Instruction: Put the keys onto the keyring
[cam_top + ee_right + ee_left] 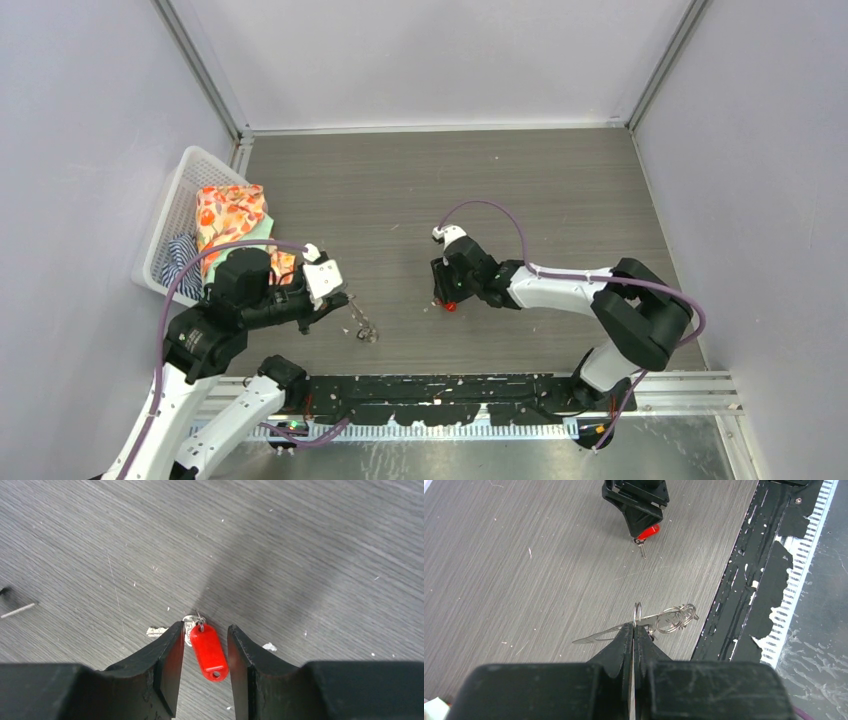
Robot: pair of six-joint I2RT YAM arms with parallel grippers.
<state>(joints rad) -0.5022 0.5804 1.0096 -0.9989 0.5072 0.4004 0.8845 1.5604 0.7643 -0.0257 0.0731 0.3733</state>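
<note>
The key [208,651] has a bright red plastic head and a small silver blade; it lies on the table. My right gripper [205,630] is open, one finger on each side of the red head, with the silver part at the left fingertip. The key also shows in the top view [450,307] and the left wrist view [649,531]. My left gripper [634,627] is shut on the thin silver wire of the keyring [676,617]. The ring's small silver pieces trail to the right of the jaws. In the top view the keyring [365,330] hangs from the left gripper [340,300] above the table.
A white basket [180,190] holding patterned cloths stands at the left wall. A black chipped strip [450,395] and a metal rail run along the near edge, and the strip also shows in the left wrist view [749,580]. Grey walls enclose the table.
</note>
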